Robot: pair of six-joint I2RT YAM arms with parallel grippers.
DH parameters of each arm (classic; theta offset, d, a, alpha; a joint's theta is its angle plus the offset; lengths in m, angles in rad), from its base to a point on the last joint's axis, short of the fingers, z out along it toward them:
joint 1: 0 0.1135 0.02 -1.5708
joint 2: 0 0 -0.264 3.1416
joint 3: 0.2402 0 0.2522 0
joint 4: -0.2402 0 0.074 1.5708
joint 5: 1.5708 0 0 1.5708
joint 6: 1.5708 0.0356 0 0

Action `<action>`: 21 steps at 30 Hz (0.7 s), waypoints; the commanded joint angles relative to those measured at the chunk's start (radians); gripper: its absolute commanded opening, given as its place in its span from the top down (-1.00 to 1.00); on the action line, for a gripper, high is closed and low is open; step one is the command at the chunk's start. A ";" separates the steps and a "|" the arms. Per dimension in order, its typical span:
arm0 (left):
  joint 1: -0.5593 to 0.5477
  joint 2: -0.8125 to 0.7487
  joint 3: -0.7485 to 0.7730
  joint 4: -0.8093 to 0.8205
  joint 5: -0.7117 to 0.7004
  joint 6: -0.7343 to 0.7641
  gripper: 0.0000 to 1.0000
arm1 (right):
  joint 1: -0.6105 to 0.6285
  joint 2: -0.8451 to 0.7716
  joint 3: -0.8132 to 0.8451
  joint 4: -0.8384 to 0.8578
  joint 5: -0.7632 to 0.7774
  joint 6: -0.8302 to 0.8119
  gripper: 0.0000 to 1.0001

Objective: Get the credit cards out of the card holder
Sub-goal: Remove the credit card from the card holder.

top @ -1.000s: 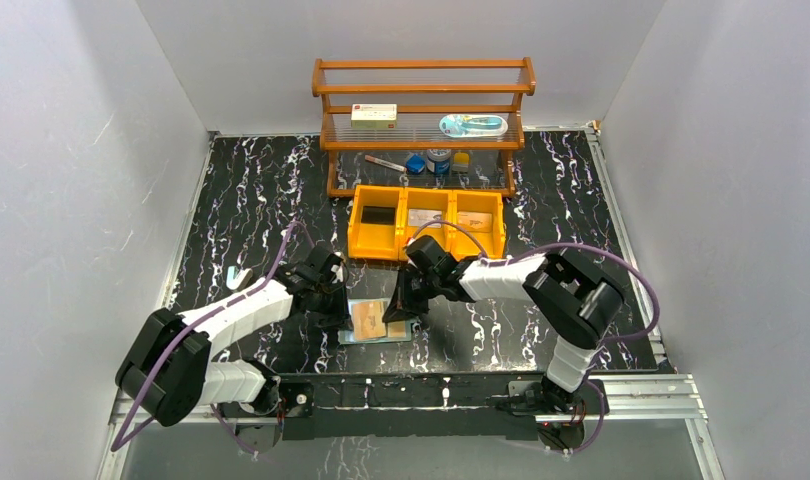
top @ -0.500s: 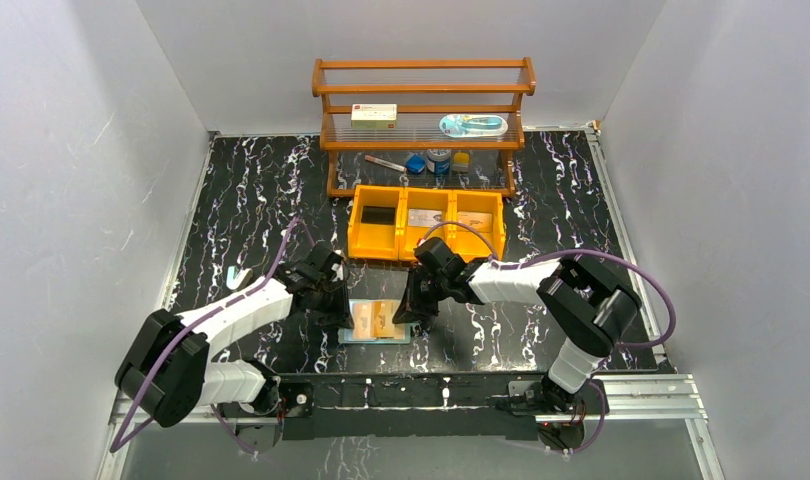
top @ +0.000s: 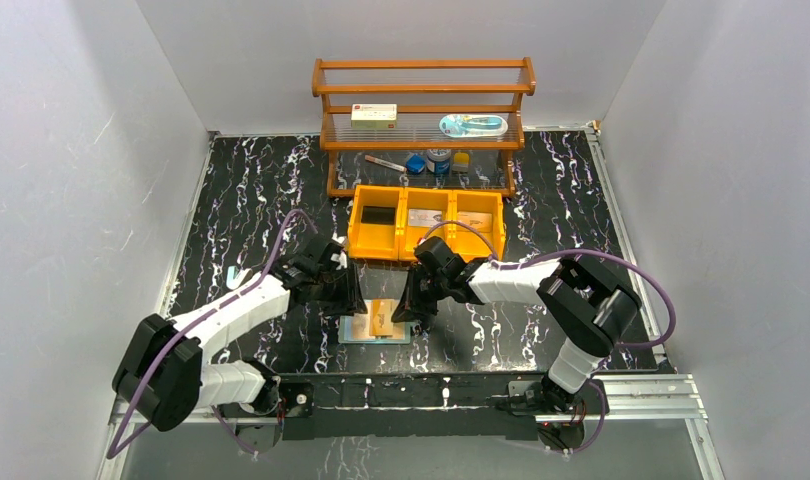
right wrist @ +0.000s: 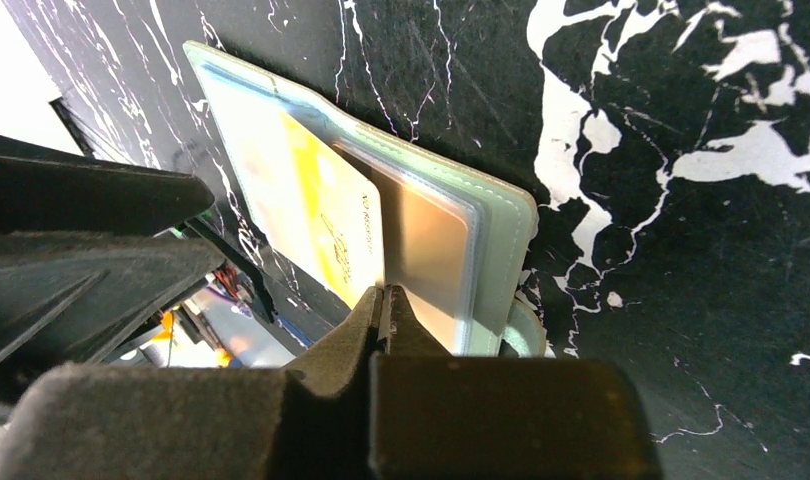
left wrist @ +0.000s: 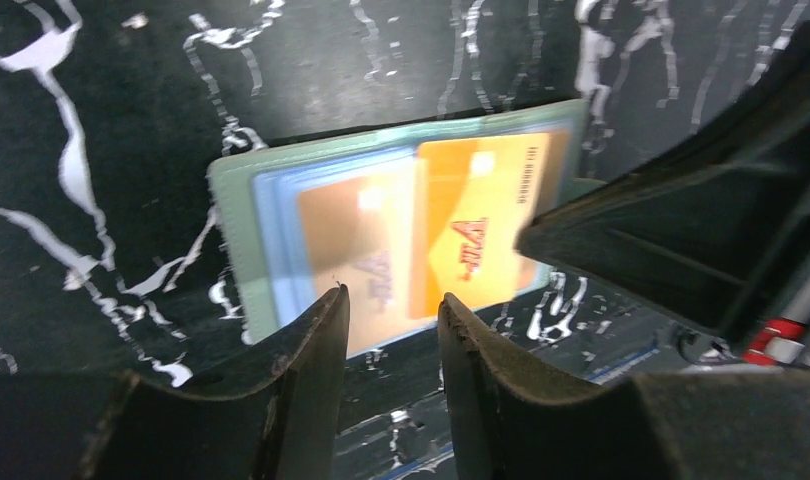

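Lying open and flat, the card holder [top: 353, 337] rests on the counter [top: 261, 190] near the middle of its near edge. Its long axis runs roughly parallel to that edge. A bright orange card [left wrist: 481, 230] lies over the right half of the pale blue-green inner pockets. A second, duller tan card [left wrist: 346, 235] sits in the left half, blurred in the left wrist view.

The right hand [right wrist: 386, 300] is the nearer one. Its jaws are pressed together, and the tips meet the holder at the near corner of the orange card, where that card overlaps the pocket beneath. The frames do not show whether the card edge is pinched between the tips or only pressed down.

The left hand [left wrist: 391, 300] has its tips over the holder, at the middle of its near side as its own camera sees it. Its jaws are parted to a narrow gap with nothing between them.

Judgement: the coming move turns on the orange card lying across the fold line between the two hands. The right hand is placed to pin or draw the card. The left hand is already over the holder but does not yet grip anything.
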 commanded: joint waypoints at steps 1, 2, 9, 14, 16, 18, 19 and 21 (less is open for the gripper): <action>-0.001 -0.007 0.027 0.081 0.110 -0.005 0.24 | -0.004 -0.007 0.023 0.028 0.001 0.018 0.95; -0.001 0.004 0.022 0.098 0.128 -0.007 0.23 | -0.004 -0.006 0.023 0.028 0.002 0.020 0.95; -0.001 0.085 -0.018 0.150 0.192 -0.005 0.26 | -0.004 -0.009 0.001 0.065 0.006 0.049 0.93; -0.001 0.111 -0.043 0.156 0.178 -0.017 0.37 | -0.004 -0.007 -0.014 0.097 -0.001 0.072 0.90; -0.001 0.121 -0.049 0.147 0.167 -0.025 0.40 | -0.004 -0.007 -0.015 0.103 -0.002 0.076 0.88; -0.001 0.127 -0.057 0.137 0.154 -0.034 0.41 | -0.004 -0.006 -0.018 0.110 -0.002 0.080 0.87; -0.001 0.129 -0.062 0.136 0.152 -0.034 0.42 | -0.004 -0.005 -0.020 0.116 -0.003 0.081 0.86; -0.001 0.131 -0.069 0.135 0.153 -0.034 0.44 | -0.003 -0.003 -0.024 0.132 -0.005 0.089 0.80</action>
